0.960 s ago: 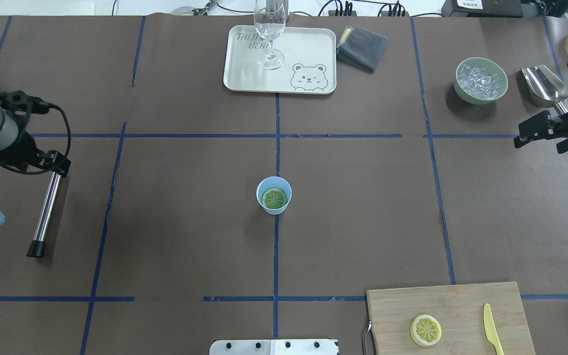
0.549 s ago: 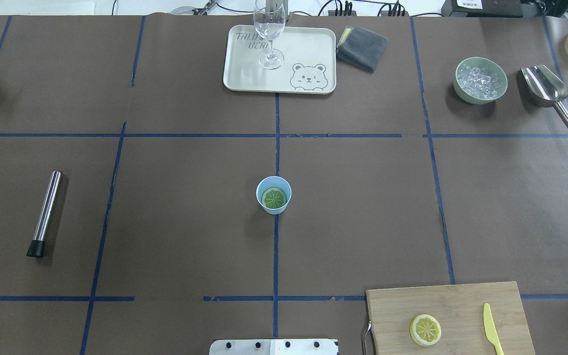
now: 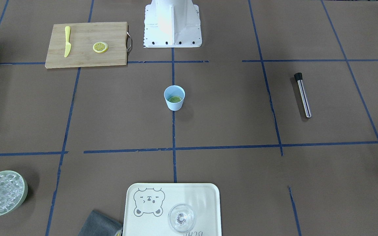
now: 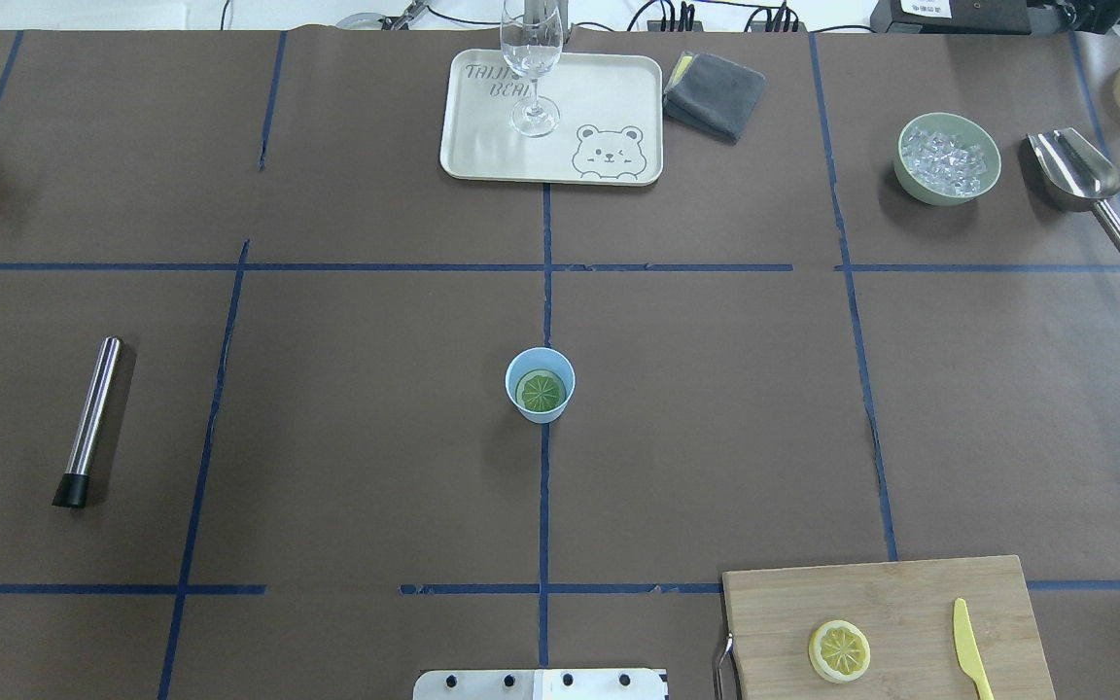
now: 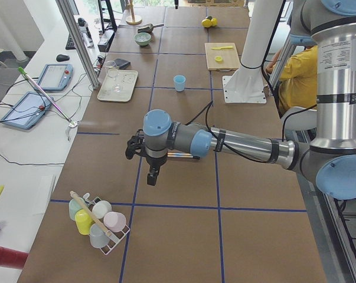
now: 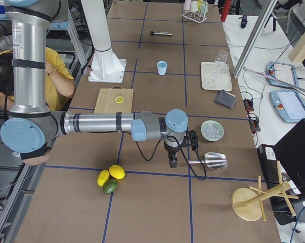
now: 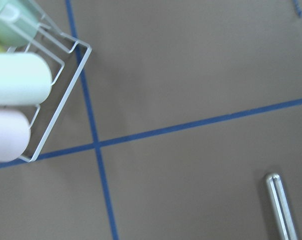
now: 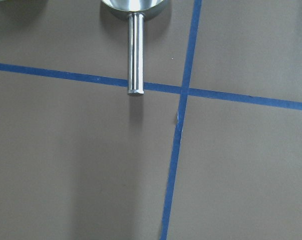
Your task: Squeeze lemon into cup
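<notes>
In cup, centre of surface: lime, flat. By rack, left tool; by scoop, right tool. Wide or narrow: cannot tell. Second slice on board.

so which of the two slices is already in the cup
The slice lying flat inside the light-blue cup mid-table; the other slice sits on the wooden cutting board beside the yellow knife.

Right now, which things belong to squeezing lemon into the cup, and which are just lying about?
Job: small light-blue cup; round lime slice inside it.
Lying about: lemon slice, yellow plastic knife, bamboo board, steel rod, clear stemmed glass, bear tray, grey cloth, green ice bowl, steel scoop.
</notes>
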You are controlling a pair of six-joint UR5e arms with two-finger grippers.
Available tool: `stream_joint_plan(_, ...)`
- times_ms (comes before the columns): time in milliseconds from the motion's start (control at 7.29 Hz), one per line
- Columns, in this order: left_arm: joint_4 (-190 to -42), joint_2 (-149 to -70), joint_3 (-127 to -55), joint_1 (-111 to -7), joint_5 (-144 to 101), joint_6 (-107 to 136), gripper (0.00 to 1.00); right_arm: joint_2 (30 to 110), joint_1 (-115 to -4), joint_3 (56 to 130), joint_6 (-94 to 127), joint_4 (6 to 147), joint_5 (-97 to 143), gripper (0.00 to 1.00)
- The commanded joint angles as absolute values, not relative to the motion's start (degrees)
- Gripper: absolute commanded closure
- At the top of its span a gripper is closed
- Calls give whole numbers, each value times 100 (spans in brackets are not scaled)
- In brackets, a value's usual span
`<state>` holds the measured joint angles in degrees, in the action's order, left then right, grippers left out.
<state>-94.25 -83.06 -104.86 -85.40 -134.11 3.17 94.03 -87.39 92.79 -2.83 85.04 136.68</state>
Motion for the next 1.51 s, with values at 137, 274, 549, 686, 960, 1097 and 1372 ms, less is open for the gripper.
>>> stream_joint_plan(137, -9422, -8033, -10143, -8789, -13535, -228, 0, 9431, -8859, 9184, -484, 8499, 13772, 0)
stream_joint_plan(274, -9431, -8042, -10195, -8789, -13535, -202, 0, 9439, -8859, 9185, -440, 8499, 13764, 0)
stream_joint_plan(549, -9117, -8147, -10257, -8798, -13544, -194, 0, 9439, -8859, 9185, -439, 8490, 13668, 0)
stream_joint_plan(686, -8749, -8200, -10266, -8807, -13535, -228, 0, 9448, -8851, 9141, -431, 8508, 13641, 0)
stream_joint_plan(960, -8754, -8174, -10257, -8807, -13544, -211, 0, 9396, -8851, 9132, -422, 8708, 13658, 0)
stream_joint_plan(1097, -8754, -8165, -10300, -8807, -13544, -202, 0, 9309, -8851, 9236, -422, 9223, 13676, 0)
stream_joint_plan(1372, -8763, -8191, -10300, -8807, -13518, -202, 0, 9281, -8859, 9342, -431, 9395, 13693, 0)
